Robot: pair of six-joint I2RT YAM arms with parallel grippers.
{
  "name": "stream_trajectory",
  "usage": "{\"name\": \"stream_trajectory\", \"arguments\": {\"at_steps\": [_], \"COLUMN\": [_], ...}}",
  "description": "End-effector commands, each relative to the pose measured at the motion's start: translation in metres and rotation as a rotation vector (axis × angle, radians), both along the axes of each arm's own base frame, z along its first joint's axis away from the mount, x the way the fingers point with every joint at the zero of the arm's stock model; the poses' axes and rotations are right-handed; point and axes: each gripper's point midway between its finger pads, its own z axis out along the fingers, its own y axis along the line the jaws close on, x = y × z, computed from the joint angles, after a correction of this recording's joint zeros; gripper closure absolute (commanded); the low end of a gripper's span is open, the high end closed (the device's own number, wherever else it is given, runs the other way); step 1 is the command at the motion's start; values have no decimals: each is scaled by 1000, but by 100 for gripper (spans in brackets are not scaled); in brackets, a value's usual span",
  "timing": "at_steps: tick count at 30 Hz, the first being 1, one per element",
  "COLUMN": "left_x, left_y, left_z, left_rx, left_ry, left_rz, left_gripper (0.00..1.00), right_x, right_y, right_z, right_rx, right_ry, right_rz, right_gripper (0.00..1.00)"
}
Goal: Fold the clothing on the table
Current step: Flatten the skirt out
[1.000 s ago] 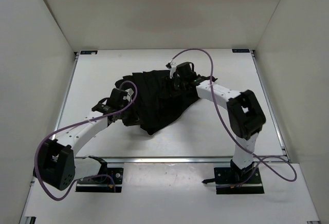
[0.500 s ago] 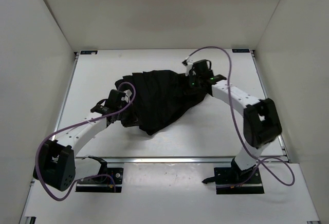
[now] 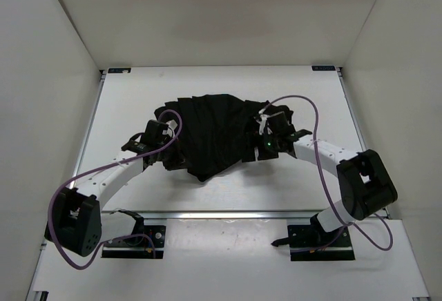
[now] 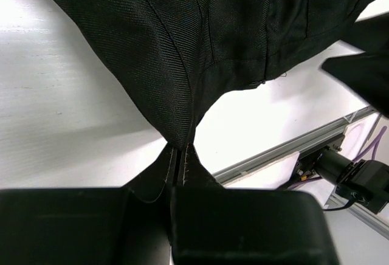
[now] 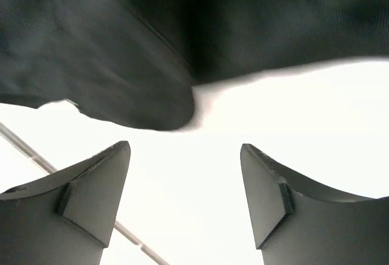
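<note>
The black clothing [image 3: 214, 128] lies bunched in the middle of the white table [image 3: 131, 101]. My left gripper [image 3: 174, 152] is at its left edge. In the left wrist view the jaws are shut on a pinched fold [image 4: 180, 140], and the clothing [image 4: 213, 34] fans out beyond them. My right gripper [image 3: 258, 149] is low at the garment's right edge. In the right wrist view it [image 5: 185, 158] stands open over bare table with nothing between its fingers. The clothing's hem [image 5: 121, 52] lies just past the fingertips.
White walls enclose the table on three sides. A metal rail [image 3: 242, 212] runs along the front edge, with both arm bases in front of it. Purple cables loop over each arm. The right arm [image 4: 364, 70] shows at the right of the left wrist view.
My right gripper has opened wider and swung from the clothing's far side down to its near right edge. The garment's right part now lies flatter. The left gripper has held still.
</note>
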Motion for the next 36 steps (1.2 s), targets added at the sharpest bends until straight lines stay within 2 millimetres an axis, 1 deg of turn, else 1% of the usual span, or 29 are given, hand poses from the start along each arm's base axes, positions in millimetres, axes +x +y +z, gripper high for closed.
{"name": "stream_trajectory", "arguments": {"at_steps": [1,2,3,4,5,6,7,10,11,12,13,14,16,17,18,19,21,22,23,24,25,26,28,29,31,33,34,35,36], "left_x": [1,0,1,-1,0,-3,1,-1,-1,-1,-2,0,-2,-1,0,-2,-3,-1,-1,-3,-3,0,0,0,-2,-2,-3,-4,-4], "left_y": [-3,-5,-4,-6,-4,-6,-2,-3,-3,-3,-3,-3,-4,-5,-3,-6,-5,-7,-7,-7,-6,-7,-4,-6,-7,-6,-6,-6,-7], "left_z": [4,4,5,4,4,5,5,5,5,5,2,5,4,4,4,4,2,5,6,3,3,6,4,8,8,6,8,5,7], "left_rx": [-23,-21,-21,-21,-21,-27,-18,-14,-20,-18,-21,-24,-29,-36,-37,-40,-37,-48,-50,-48,-49,-54,-46,-56,-60,-59,-65,-58,-66], "left_ry": [-9,-10,-10,-4,-3,-2,-6,-2,-4,-1,5,-2,6,6,5,4,7,5,-2,9,6,4,5,-4,3,9,4,11,11], "left_rz": [-19,-25,-22,-27,-23,-34,-17,-27,-27,-24,-28,-22,-24,-21,-14,-33,-29,-25,-32,-28,-31,-23,-23,-28,-30,-21,-22,-28,-26], "left_gripper": [100,100,100,100,100,100,100,100,100,100,100,100,100,100,100,100,100,100,100,100,100,100,100,100,100,100,100,100,100], "right_x": [7,2,6,8,10,8,14,14,9,11,10,8,10,12,18,21,30,42,46,51,59,67,77,79,85,85,89,91,92], "right_y": [-5,-9,-7,-6,-7,-5,-6,-1,3,4,4,9,4,4,2,-1,1,-7,-5,-3,-3,4,11,14,23,33,36,40,43], "right_z": [17,10,15,15,14,14,15,9,4,3,1,-3,-8,-9,-6,-6,-2,2,3,6,9,18,24,27,31,37,44,48,48], "right_rx": [86,87,106,118,129,136,144,64,17,-16,-35,-56,-110,-106,-101,-111,-124,-159,-164,-175,-184,-164,-135,-119,-86,-46,-28,-13,-10], "right_ry": [-70,-61,-92,-110,-114,-115,-135,-186,-200,-239,-255,-282,-333,-342,-353,-358,-398,-433,-442,-462,-482,-521,-551,-557,-578,-594,-618,-635,-637], "right_rz": [-61,-68,-69,-74,-86,-74,-88,-69,-43,-42,-37,-15,-38,-45,-65,-80,-90,-131,-129,-122,-135,-118,-123,-118,-110,-93,-99,-98,-97], "right_gripper": [30,31,31,31,35,38,40,45,46,47,47,45,38,37,36,38,38,38,37,39,39,39,39,39,39,39,37,36,35]}}
